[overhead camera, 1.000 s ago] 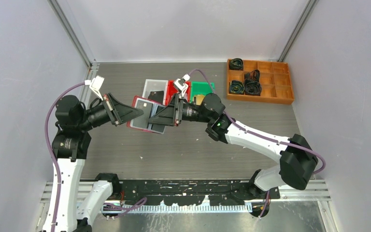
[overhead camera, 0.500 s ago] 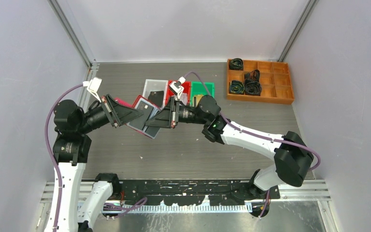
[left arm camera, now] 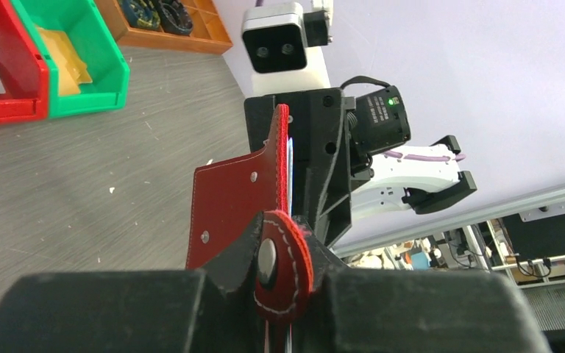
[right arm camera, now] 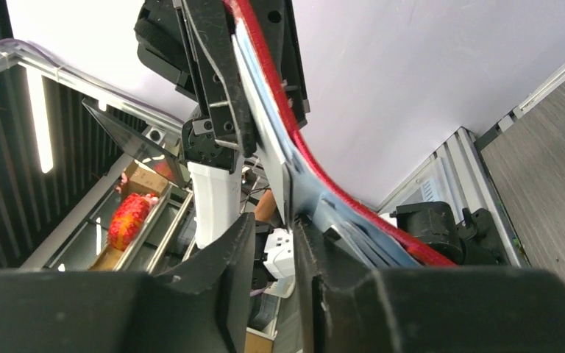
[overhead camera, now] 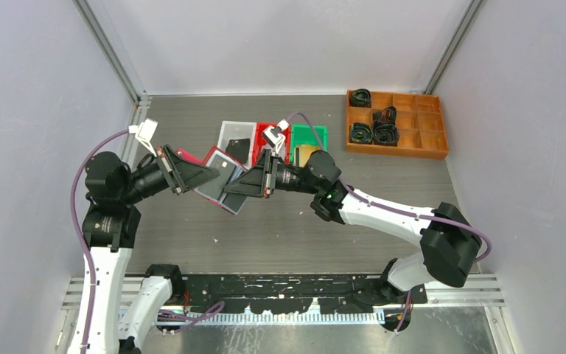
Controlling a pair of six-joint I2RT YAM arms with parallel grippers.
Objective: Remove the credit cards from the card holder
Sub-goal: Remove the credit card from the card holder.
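Extraction is under way: the left claw point(overhead camera: 206, 175) clenches the card holder point(left arm camera: 228, 206) aloft. At its 4 o'clock, the right claw point(overhead camera: 229, 189) is still open around a card's edge. Next comes a pinch, then a straight pull.

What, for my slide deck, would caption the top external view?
The left gripper pinches the open red card holder, the right gripper still open at it, near the white bin.

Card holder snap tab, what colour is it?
The tab is red with pale stitching, best seen in left wrist view.
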